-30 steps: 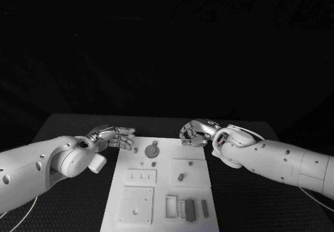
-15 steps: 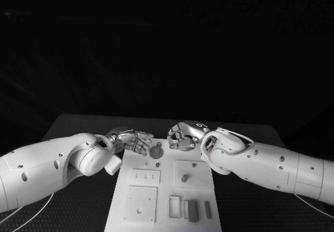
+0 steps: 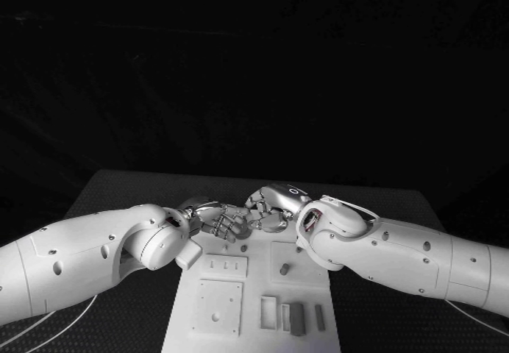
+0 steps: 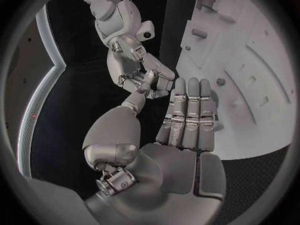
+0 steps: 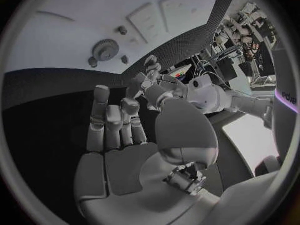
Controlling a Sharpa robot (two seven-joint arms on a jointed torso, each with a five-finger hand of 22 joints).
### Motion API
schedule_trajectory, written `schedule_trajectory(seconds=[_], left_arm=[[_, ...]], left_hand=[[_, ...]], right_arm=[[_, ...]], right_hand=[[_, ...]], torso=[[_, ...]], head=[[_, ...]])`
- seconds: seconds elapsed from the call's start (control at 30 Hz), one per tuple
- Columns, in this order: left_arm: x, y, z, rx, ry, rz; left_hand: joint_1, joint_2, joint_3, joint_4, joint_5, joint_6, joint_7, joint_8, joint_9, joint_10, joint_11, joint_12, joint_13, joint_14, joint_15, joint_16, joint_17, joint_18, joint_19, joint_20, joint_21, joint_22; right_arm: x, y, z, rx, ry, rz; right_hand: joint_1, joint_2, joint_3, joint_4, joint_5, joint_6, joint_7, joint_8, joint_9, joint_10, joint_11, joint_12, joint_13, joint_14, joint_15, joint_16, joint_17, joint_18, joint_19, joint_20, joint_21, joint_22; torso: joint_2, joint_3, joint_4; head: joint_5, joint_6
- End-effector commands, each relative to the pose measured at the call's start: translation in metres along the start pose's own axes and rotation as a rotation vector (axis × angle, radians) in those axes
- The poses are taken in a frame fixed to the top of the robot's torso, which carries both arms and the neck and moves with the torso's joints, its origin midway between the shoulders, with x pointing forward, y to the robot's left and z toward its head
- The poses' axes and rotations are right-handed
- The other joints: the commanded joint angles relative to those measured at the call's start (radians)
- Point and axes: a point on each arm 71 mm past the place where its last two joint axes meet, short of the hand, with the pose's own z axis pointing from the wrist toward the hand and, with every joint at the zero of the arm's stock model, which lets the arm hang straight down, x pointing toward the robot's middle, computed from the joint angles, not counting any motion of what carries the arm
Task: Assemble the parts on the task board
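Observation:
The white task board (image 3: pixel 254 288) lies mid-table. Over its far end my two hands meet. My left hand (image 3: pixel 218 219) has straight fingers held side by side and nothing in it. In the left wrist view its thumb (image 4: pixel 134 105) reaches out to the fingers of my right hand (image 4: pixel 134 70). My right hand (image 3: pixel 273 206) has half-bent fingers and a bare palm (image 5: pixel 119 165). A grey gear (image 5: pixel 106 49) lies flat on the board (image 5: pixel 69 25) beyond the fingertips, with small pegs beside it. A short peg (image 3: pixel 285 269) stands in a square block.
Nearer me the board carries a slotted plate (image 3: pixel 221 265), a larger square plate (image 3: pixel 218 309) and several upright bars (image 3: pixel 297 318). Black table (image 3: pixel 117 191) surrounds the board. Both forearms (image 3: pixel 74 257) (image 3: pixel 413 257) flank the board's sides.
Both hands have moved inward from the board's far corners and now meet over its far end. The gear is now covered by them in the head view.

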Motion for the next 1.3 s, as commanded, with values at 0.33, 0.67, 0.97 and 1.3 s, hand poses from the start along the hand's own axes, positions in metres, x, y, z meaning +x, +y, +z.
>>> schedule_trajectory(seconds=[0.33,0.67,0.97,1.3], left_arm=[[0.002,-0.001,0.001,-0.015,-0.014,0.030],[0.003,-0.002,0.001,-0.014,-0.015,0.030],[0.005,-0.003,0.001,-0.012,-0.014,0.029],[0.008,-0.004,0.002,-0.010,-0.001,0.032]], left_hand=[[-0.035,0.000,-0.018,-0.007,-0.004,0.058,-0.025,0.028,0.011,0.023,-0.020,0.011,0.049,0.034,-0.015,0.001,0.034,-0.002,0.022,-0.021,0.001,0.009],[-0.018,0.003,-0.010,-0.013,-0.004,0.062,-0.026,0.027,0.012,0.021,-0.020,0.007,0.065,0.035,-0.017,-0.004,0.044,-0.006,0.024,-0.024,-0.001,0.011],[0.006,0.011,-0.002,-0.013,-0.004,0.056,-0.023,0.020,0.011,0.016,-0.018,0.000,0.080,0.033,-0.015,-0.013,0.053,-0.010,0.021,-0.024,-0.004,0.013],[0.027,0.017,0.004,-0.015,-0.004,0.060,-0.024,0.020,0.012,0.016,-0.018,-0.003,0.091,0.035,-0.016,-0.018,0.060,-0.011,0.022,-0.025,-0.005,0.016]], right_arm=[[0.003,0.008,0.004,-0.001,0.015,-0.020],[0.005,0.014,0.007,-0.017,0.018,-0.018],[0.008,0.018,0.010,-0.024,0.024,-0.016],[0.008,0.014,0.012,-0.013,0.027,-0.021]], right_hand=[[-0.006,-0.009,0.001,0.002,0.000,0.029,0.025,0.004,0.010,0.009,0.001,0.001,-0.002,0.005,-0.003,0.003,-0.002,-0.008,0.006,-0.001,0.004,0.018],[-0.006,-0.009,0.002,0.002,0.000,0.029,0.024,0.004,0.010,0.010,0.000,0.001,-0.002,0.005,-0.003,0.002,-0.002,-0.008,0.006,-0.001,0.004,0.018],[-0.007,-0.010,0.002,0.002,0.000,0.029,0.024,0.004,0.010,0.010,0.000,0.000,-0.002,0.006,-0.003,0.002,-0.002,-0.008,0.006,-0.001,0.004,0.018],[-0.007,-0.010,0.002,0.002,0.000,0.030,0.024,0.004,0.010,0.010,0.000,0.000,-0.002,0.006,-0.003,0.002,-0.002,-0.008,0.006,-0.001,0.004,0.018]], torso=[[-0.001,-0.0006,0.0010],[0.000,-0.0002,0.0004],[0.000,0.0004,0.0000],[0.000,-0.0003,0.0005]], head=[[0.000,-0.006],[-0.002,-0.011],[-0.002,-0.011],[-0.001,-0.013]])
